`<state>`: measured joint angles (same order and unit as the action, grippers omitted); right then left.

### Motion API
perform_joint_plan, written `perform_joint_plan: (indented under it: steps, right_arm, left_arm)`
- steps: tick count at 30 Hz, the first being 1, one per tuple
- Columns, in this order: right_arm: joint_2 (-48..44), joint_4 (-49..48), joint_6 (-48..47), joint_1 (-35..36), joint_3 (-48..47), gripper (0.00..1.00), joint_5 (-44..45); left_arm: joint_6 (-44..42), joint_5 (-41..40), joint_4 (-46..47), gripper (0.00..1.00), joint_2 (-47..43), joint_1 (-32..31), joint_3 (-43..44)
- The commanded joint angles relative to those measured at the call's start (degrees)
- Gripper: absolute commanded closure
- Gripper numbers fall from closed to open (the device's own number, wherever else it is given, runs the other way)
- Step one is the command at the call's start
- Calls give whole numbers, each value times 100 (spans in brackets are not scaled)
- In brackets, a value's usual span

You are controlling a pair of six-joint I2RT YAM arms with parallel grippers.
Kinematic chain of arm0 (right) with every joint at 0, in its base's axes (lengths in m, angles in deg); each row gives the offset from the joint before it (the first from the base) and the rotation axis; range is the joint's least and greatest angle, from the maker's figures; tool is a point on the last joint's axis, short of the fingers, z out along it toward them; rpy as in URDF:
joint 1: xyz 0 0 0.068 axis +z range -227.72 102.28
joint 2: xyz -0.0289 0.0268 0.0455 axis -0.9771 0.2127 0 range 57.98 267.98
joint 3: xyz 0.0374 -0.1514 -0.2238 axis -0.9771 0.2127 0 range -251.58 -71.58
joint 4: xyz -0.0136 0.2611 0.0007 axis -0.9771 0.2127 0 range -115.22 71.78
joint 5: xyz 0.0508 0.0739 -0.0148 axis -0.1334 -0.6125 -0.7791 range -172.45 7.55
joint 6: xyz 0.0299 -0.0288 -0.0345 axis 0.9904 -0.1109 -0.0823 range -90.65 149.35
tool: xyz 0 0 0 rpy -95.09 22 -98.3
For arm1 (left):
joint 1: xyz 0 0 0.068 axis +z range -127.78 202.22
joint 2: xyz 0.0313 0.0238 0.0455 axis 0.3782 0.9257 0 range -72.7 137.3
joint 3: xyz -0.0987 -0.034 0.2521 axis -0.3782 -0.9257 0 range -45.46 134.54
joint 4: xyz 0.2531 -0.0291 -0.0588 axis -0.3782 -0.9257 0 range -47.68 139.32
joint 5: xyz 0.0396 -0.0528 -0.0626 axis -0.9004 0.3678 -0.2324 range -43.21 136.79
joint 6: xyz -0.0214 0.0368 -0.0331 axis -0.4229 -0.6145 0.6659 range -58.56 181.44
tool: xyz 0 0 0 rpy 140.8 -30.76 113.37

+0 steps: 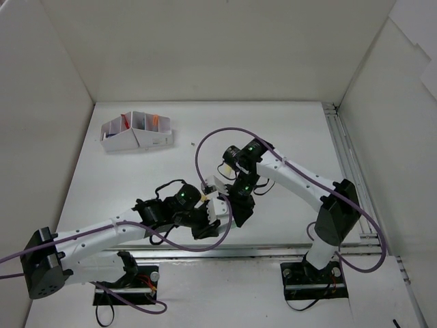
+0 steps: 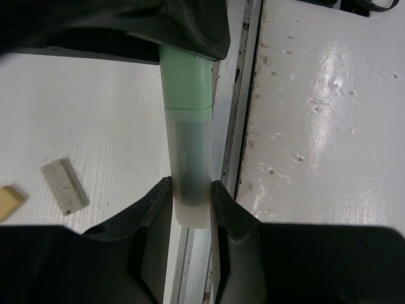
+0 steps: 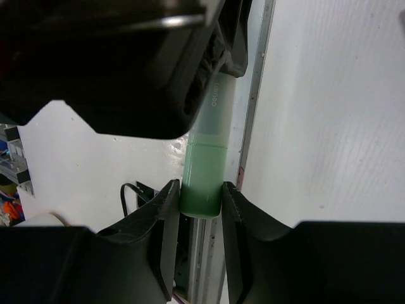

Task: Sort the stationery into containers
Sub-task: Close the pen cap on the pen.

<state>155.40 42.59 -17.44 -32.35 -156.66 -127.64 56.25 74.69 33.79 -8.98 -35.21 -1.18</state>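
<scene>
A stubby green marker [image 2: 187, 88] with a translucent cap is held between both grippers above the table's near edge. My left gripper [image 2: 191, 202] is shut on its capped end. My right gripper [image 3: 201, 197] is shut on its green butt end [image 3: 204, 177]. In the top view the two grippers meet, left [image 1: 210, 220] and right [image 1: 237, 207], and the marker itself is mostly hidden there. The white organizer box [image 1: 136, 134] stands at the far left with a red pen [image 1: 125, 122] and an orange marker [image 1: 156, 119] inside.
A grey-white eraser block [image 2: 64, 185] and a tan eraser [image 2: 9, 201] lie on the table below the left gripper. A metal rail [image 2: 237, 126] runs along the table's near edge. White walls enclose the table on three sides.
</scene>
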Motion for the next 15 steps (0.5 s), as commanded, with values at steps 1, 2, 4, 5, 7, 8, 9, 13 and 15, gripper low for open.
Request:
perform_joint_plan:
  steps: [1,2,4,5,7,8,9,13,15]
  right_arm:
    - [-180,-1041,292,341,105,100,-1475]
    - [-180,-1111,310,350,123,100,-1484]
    - [-180,-1165,328,333,202,100,-1484]
    - [-189,-1208,345,341,246,100,-1484]
    - [-198,-1322,416,342,360,100,-1519]
    - [-224,-1471,468,342,404,100,-1537]
    - [-242,-1551,521,342,509,100,-1537]
    - [-312,-2192,872,289,790,100,-1528]
    - [-330,-2780,1057,271,983,100,-1571]
  left_arm:
    - [-307,66,2985,100,0,48,1022]
    - [-324,110,3046,100,8,48,1057]
    - [-351,154,3108,100,-35,48,1110]
    - [-351,128,3143,100,-53,48,1119]
    - [-447,58,3144,100,-106,48,1206]
    - [-474,-3,3152,100,-106,48,1250]
    - [-526,-39,3161,100,-123,48,1312]
    - [-509,328,3478,100,78,48,1303]
    - [-509,348,3390,100,263,48,1505]
